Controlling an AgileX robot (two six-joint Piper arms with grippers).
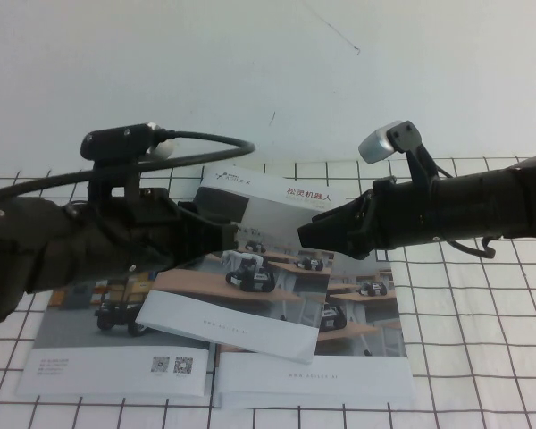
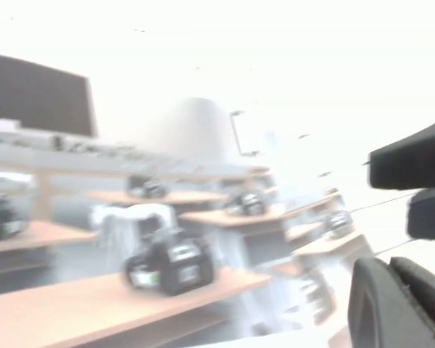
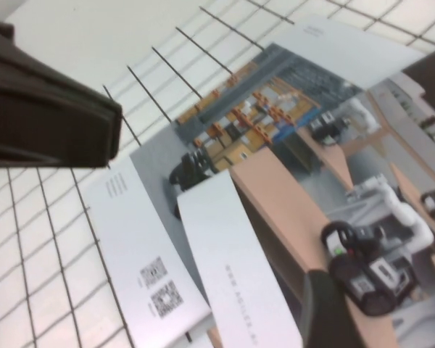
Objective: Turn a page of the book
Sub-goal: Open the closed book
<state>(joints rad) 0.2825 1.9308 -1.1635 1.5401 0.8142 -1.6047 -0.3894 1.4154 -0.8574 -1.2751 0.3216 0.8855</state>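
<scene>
Books (image 1: 116, 357) nearest camera, flat along lower frame, gap near centre. Left gripper (image 1: 235, 237) centre-left, over top book (image 1: 241, 299); no sheet in grip, finger state not discernible. Top book lying still, long axis tilted left to right, white band lower. Right gripper (image 1: 314, 232) centre-right, jaws wide, empty, hovering above right book, arm level.

Both arms (image 1: 62, 241) matte black, chunky jointed links. Left arm: black wrist cam box (image 1: 125, 140) w/ white knob, thick black cable (image 1: 205, 141) looping back — small screw near elbow. Right arm (image 1: 482, 210): silver-grey cam (image 1: 389, 141) on black bracket, thin wire underneath.
</scene>
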